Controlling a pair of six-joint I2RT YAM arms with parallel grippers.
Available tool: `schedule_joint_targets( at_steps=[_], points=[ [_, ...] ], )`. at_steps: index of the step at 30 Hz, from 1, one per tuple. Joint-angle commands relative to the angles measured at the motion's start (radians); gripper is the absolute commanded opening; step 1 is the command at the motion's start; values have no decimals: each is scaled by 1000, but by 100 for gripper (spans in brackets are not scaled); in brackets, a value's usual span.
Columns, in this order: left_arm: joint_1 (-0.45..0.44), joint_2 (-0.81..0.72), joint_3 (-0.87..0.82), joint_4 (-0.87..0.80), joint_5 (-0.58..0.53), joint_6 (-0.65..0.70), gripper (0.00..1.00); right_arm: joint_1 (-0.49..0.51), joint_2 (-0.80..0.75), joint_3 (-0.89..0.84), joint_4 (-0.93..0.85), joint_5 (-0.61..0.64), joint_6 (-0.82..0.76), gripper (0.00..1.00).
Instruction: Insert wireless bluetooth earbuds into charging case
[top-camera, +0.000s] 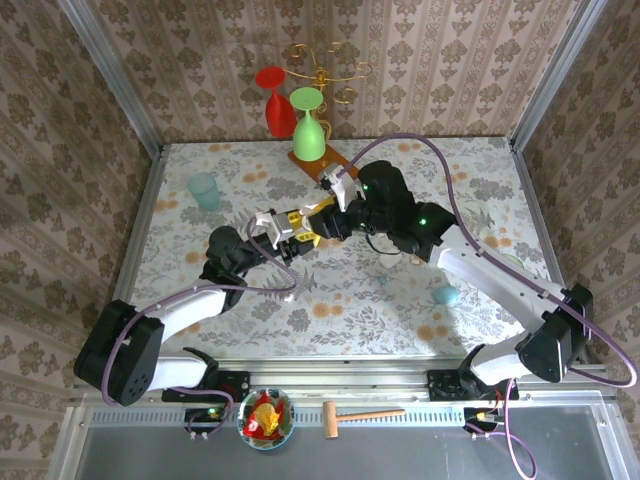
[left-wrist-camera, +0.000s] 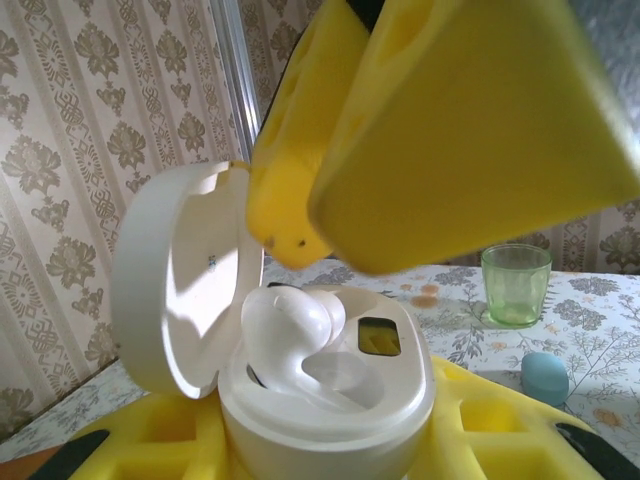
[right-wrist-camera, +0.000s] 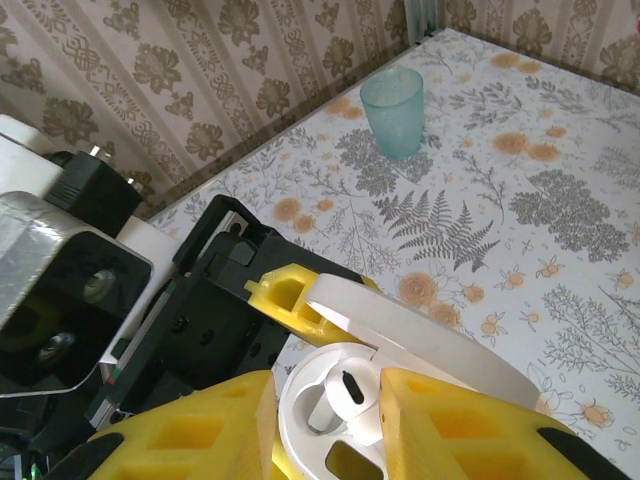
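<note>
My left gripper (left-wrist-camera: 325, 432) is shut on the white charging case (left-wrist-camera: 330, 405), its yellow fingers (left-wrist-camera: 480, 420) pressing the base from both sides. The lid (left-wrist-camera: 175, 290) stands open to the left. One white earbud (left-wrist-camera: 290, 325) sits in the left socket, its rounded top sticking up. The other socket (left-wrist-camera: 378, 337) is empty. My right gripper (right-wrist-camera: 325, 410) hovers just above the case (right-wrist-camera: 300, 400), open, with its fingers (right-wrist-camera: 200, 430) on either side of the earbud (right-wrist-camera: 345, 385). In the top view the left gripper (top-camera: 283, 237) and the right gripper (top-camera: 312, 220) meet above mid-table.
A teal cup (top-camera: 204, 190) stands at the back left. A small blue object (top-camera: 445, 295) lies to the right. Red (top-camera: 278, 100) and green (top-camera: 308, 125) goblets stand by a gold rack at the back. A wooden mallet (top-camera: 362, 413) and a bowl (top-camera: 265, 417) lie beyond the near edge.
</note>
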Motion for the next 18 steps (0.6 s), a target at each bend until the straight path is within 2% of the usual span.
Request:
schedule_joint_targets(
  at_steps=[1, 18],
  points=[
    [10, -4, 4, 11, 22, 12, 4, -4, 20, 37, -30, -2, 4, 33],
    [10, -7, 37, -41, -2, -43, 5, 15, 86, 46, -62, -6, -75, 29]
  ],
)
